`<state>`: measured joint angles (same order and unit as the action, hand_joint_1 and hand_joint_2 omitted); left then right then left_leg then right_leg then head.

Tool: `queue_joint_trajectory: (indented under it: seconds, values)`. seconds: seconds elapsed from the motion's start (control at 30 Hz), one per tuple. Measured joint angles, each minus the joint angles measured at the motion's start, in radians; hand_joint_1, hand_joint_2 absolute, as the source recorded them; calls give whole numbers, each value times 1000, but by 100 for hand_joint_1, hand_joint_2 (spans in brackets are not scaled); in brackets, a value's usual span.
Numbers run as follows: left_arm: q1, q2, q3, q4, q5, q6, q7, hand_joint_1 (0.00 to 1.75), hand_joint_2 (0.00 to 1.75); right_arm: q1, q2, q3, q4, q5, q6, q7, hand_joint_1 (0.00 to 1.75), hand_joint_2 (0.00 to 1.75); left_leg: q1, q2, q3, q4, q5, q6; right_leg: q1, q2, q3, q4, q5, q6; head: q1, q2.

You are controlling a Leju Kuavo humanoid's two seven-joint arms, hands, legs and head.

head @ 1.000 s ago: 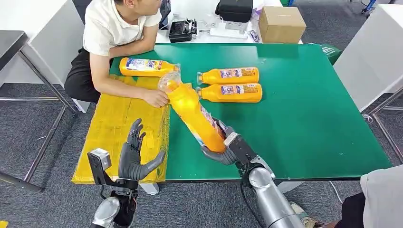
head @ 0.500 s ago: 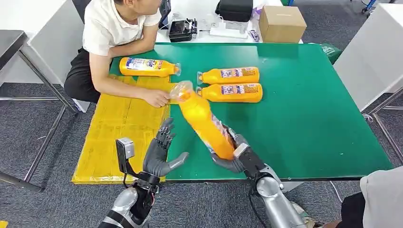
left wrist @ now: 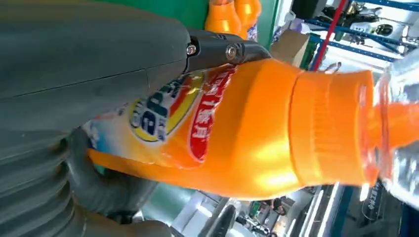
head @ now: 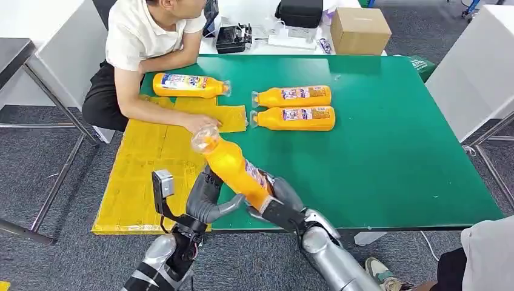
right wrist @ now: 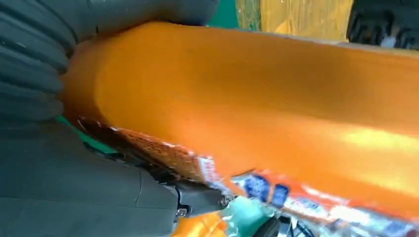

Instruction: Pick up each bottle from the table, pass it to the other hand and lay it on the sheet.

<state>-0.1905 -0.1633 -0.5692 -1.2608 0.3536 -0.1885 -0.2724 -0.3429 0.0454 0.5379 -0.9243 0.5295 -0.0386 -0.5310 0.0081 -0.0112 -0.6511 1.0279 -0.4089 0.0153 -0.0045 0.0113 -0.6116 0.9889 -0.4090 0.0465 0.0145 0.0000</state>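
Fingers (head: 274, 189) of the right hand (head: 276, 203) grasp the bottle (head: 233, 168); left hand (head: 206, 197) cups it alongside, grip unclear.

The held bottle (head: 233, 170) hides the left hand's (head: 206, 197) fingertips

Labels on the orange bottles, none fully legible

The bottle (left wrist: 237, 133) held against the left hand (left wrist: 74, 74) carries a label with large blue letters on yellow and white characters on a red band; neither can be read with certainty.
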Motion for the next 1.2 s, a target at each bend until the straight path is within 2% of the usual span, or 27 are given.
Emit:
queue_joint_trajectory:
  seconds: [0.43, 0.47, 0.5, 0.57, 0.6, 0.7, 0.73, 0.77, 0.8, 0.87, 0.9, 1.2]
  values:
    - [-52, -7, -9, 47, 5, 27, 17, 0, 175, -22, 28, 80, 38, 20, -40, -56, 173, 175, 0, 0, 0, 0, 0, 0, 0, 0, 0, 0, 0, 0, 0, 0]
    - [-53, -10, -10, 48, 11, 24, 11, 5, 175, -23, 28, 82, 38, 14, -40, -63, 171, 175, 0, 0, 0, 0, 0, 0, 0, 0, 0, 0, 0, 0, 0, 0]
    - [-56, -11, -11, 49, 13, 23, 10, 175, 175, -24, 29, 85, 38, 11, -40, -67, 171, 175, 0, 0, 0, 0, 0, 0, 0, 0, -1, 0, 0, 0, 0, 0]
    - [-60, -12, -14, 52, 20, 19, 8, 175, 175, -25, 30, 87, 38, 6, -40, -69, 169, 175, 0, 0, 0, 0, 0, 0, 0, 0, -1, 0, 0, 0, 0, 0]
    - [-59, -12, -14, 52, 32, 10, 8, 175, 175, -25, 31, 87, 38, 3, -40, -71, 159, 175, 0, 0, 0, 0, 0, 0, 0, 0, -1, 0, 0, 0, 0, 0]
    - [-59, -12, -16, 52, 82, -22, 11, 175, 175, -25, 31, 87, 38, -14, -40, -83, 159, 175, 0, 0, 0, 0, 0, 0, 0, 0, -1, 0, 0, 0, 0, 0]
    - [-60, -12, -17, 52, 89, -25, 9, 175, 175, -25, 31, 88, 38, -21, -40, -87, 141, 175, 0, 0, 0, 0, 0, 0, 0, 0, -1, 0, 0, 0, 0, 0]
    - [-59, -12, -18, 52, 90, -26, 5, 175, 175, -25, 31, 90, 38, -25, -40, -90, 54, 175, 0, 0, 0, 0, 0, 0, 0, 0, -1, 0, 0, 0, 0, 0]
    - [-59, -12, -18, 52, 96, -27, 1, 175, 175, -24, 31, 92, 38, -28, -40, -91, 0, 175, 0, 0, 0, 0, 0, 0, 0, 0, -1, 0, 0, 0, 0, 0]
    - [-59, -12, -19, 52, 101, -27, -5, 175, 175, -24, 31, 95, 38, -35, -40, -93, 0, 175, 0, 0, 0, 0, 0, 0, 0, 0, -1, 0, 0, 0, 0, 0]
    - [-60, -12, -21, 52, 108, -29, -8, 175, 175, -23, 31, 97, 38, -43, -39, -97, 0, 0, 0, 0, 0, 0, 0, 0, 0, 0, -1, 0, 0, 0, 0, 0]
    - [-9, -12, 11, -59, 219, 78, -27, 175, 175, 48, 46, 108, -52, -111, -34, -129, 0, 0, 0, 0, -1, 0, 0, 0, 0, 0, -2, 0, 0, 0, 0, 0]
